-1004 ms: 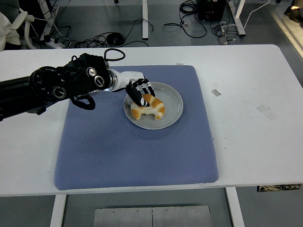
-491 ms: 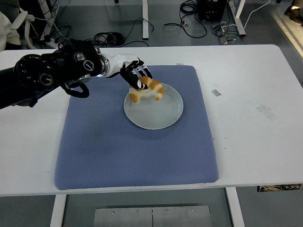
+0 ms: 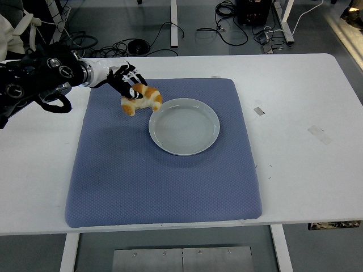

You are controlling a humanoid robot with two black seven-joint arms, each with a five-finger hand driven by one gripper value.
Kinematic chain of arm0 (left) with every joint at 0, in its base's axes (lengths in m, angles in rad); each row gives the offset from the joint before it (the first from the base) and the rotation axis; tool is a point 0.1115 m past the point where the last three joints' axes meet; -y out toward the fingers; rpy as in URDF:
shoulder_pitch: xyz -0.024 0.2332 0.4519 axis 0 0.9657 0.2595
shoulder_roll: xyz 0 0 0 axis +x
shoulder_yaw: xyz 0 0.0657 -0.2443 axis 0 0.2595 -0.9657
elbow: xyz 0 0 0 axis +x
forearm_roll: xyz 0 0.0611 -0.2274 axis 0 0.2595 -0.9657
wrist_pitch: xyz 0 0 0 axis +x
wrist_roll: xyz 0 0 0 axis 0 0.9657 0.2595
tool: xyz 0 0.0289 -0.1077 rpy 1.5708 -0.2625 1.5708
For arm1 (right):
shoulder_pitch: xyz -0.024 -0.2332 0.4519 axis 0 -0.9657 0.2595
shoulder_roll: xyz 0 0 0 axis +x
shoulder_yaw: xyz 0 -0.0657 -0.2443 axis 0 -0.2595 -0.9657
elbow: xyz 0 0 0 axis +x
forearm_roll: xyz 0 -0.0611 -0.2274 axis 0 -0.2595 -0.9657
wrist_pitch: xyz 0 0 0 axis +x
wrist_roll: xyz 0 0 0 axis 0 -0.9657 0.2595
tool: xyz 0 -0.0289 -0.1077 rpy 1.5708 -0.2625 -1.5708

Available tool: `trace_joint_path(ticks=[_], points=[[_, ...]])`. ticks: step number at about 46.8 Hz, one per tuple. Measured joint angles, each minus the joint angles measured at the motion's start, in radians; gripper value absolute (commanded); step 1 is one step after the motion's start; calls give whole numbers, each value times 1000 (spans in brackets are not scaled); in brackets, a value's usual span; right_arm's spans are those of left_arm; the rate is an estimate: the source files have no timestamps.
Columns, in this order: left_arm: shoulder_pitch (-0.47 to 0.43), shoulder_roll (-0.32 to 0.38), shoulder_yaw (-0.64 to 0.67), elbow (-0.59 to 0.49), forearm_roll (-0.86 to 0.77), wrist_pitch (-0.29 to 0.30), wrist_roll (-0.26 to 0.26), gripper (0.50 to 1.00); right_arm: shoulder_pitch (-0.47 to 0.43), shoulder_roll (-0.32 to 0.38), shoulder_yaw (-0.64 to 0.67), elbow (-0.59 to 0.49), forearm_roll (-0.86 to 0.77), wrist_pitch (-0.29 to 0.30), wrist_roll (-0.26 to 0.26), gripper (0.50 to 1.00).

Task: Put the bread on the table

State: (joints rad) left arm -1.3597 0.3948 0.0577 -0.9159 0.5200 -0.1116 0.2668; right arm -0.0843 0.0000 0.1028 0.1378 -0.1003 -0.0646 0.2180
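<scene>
bread (image 3: 141, 98), a golden-brown croissant with paler ends, was held in the left hand (image 3: 126, 83) above the upper left part of the blue mat (image 3: 164, 187). black fingers (image 3: 121, 80) were seen curled around the croissant's upper side, grasping it, with the pastry hanging below and to the right of the palm. it was carried clear of the grey plate (image 3: 184, 126) and just off the plate's upper left rim; no contact with the plate or the mat was visible. whether a faint shadow lay under it on the mat could not be told with certainty.

the left arm (image 3: 34, 79) was seen reaching in from the picture's left edge, black along its length, with a white cuff just behind the hand. the arm was positioned over the far left corner of the white table (image 3: 300, 113), partly beyond the mat's left border.

the plate was left bare near the middle of the mat, slightly toward its far half. the mat was laid flat on the table, with bare white tabletop on all sides. two small pieces of tape (image 3: 258, 110) were noted on the table to the right of the mat. cables (image 3: 227, 17) were visible on the floor past the table's far edge.
</scene>
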Motion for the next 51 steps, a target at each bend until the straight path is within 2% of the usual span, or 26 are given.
trace_joint_path(ticks=[16, 51], points=[[45, 62, 4, -2, 26, -5, 0, 500, 0, 0, 0, 0, 0, 0, 0, 1000], [63, 57, 39, -2, 69, -5, 2, 500, 0, 0, 0, 0, -1, 0, 0, 1000]])
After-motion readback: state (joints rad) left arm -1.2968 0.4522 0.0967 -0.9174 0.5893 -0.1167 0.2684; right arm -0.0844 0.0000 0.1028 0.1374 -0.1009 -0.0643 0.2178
